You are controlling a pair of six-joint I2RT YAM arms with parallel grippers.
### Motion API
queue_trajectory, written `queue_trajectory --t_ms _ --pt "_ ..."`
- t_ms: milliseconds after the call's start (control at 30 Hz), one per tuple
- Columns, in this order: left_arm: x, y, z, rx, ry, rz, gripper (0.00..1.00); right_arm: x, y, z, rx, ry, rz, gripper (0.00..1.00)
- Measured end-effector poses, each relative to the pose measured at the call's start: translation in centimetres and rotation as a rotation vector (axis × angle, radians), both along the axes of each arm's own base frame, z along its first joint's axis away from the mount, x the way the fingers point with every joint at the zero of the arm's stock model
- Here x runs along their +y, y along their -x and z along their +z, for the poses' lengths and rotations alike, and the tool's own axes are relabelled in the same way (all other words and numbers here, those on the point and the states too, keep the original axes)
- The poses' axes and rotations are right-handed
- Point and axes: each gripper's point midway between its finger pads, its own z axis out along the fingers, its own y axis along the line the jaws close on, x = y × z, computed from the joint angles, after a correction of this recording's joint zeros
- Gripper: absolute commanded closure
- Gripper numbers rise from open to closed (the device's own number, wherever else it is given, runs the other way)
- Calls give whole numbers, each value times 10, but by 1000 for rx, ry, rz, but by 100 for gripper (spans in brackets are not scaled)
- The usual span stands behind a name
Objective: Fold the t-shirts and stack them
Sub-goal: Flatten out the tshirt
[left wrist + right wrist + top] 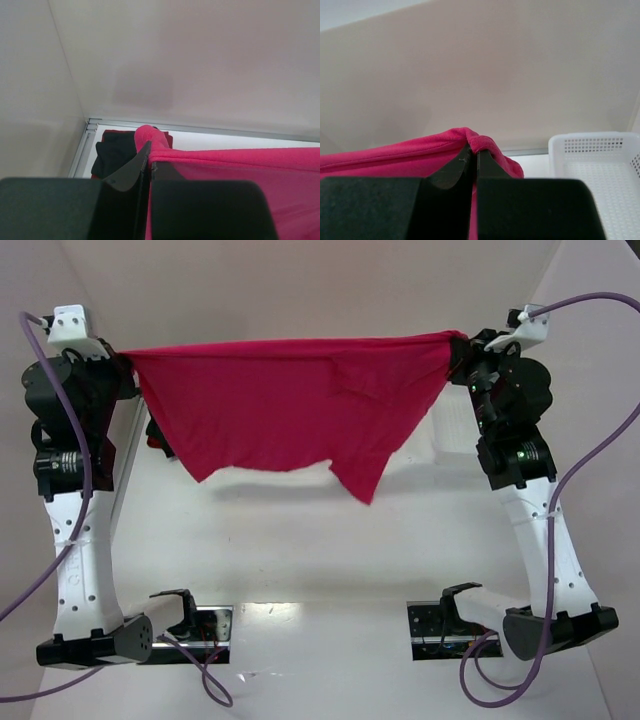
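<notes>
- Top external: your left gripper (pixel 128 362) and right gripper (pixel 458 343) clamp opposite corners of the pink t-shirt (pixel 280 400).
- Stretched taut, likely to flatten it for folding.

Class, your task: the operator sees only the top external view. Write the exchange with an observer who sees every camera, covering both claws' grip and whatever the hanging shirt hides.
Operator: Are both claws really clamped on the crimson-pink t-shirt?
Observer: Yes. The wrist views show the left claw and the right claw each shut on a bunched corner of it.
Operator: I glimpse something dark behind the shirt, far left. What is it?
Observer: A folded black t-shirt lying on a darker red t-shirt, in the far left corner.
</notes>
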Motion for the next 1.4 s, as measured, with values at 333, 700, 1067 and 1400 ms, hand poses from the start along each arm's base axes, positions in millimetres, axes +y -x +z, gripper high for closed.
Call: queue_trajectory --t_ms 333,700,1067,1400 --pt "5 -8 2 -45 15 22 100 0 0 26 -62 10 1 100" --pt "1 -2 -17 -29 45 13 100 -4 29 17 -55 16 9 100" --pt "-31 170 64 -337 2 -9 100 -24 176 89 -279 -13 54 100" --pt "-34 189 104 -418 30 -17 100 -24 207 125 -367 -37 83 100"
